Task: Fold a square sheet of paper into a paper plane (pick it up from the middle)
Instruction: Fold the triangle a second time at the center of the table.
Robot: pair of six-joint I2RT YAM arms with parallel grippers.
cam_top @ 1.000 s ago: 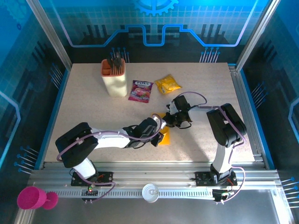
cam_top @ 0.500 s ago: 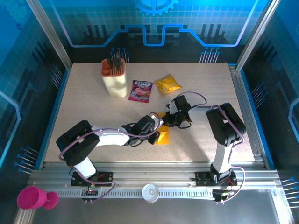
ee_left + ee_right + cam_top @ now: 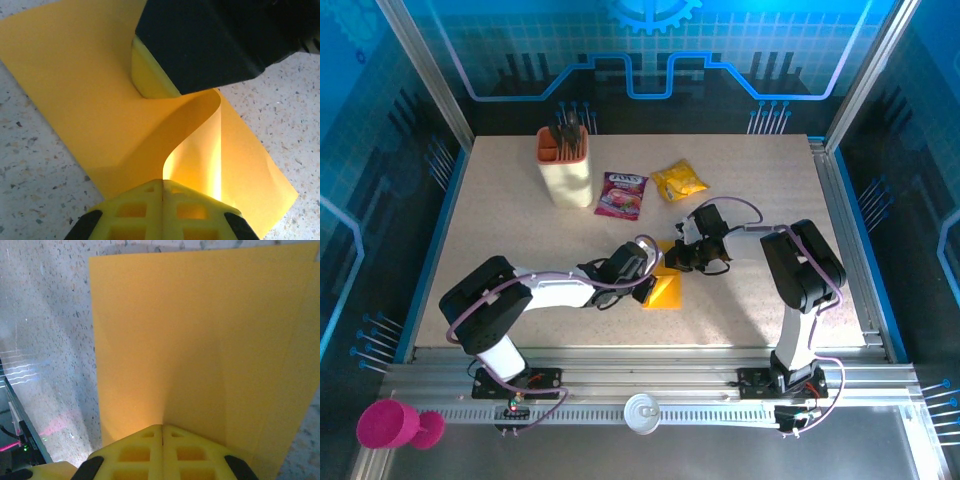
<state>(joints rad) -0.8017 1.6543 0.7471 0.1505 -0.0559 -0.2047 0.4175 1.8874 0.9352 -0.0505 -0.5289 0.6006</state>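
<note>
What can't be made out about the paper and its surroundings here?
1. Top view: both the left gripper and right gripper cover part of the square sheet of paper.
2. Left wrist: the right gripper's body hides the sheet's far edge.
3. Right wrist: the frame cuts off the sheet's right side.
4. Top view: the beige holder's contents, too small and dark.

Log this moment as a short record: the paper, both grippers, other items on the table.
paper: square sheet of paper, orange-yellow, partly folded, one flap curling up off the table
left gripper: shut on the curled flap
right gripper: shut on the paper at a crease
other items: beige holder, purple packet, yellow snack packet, all farther back, apart from the paper
</note>
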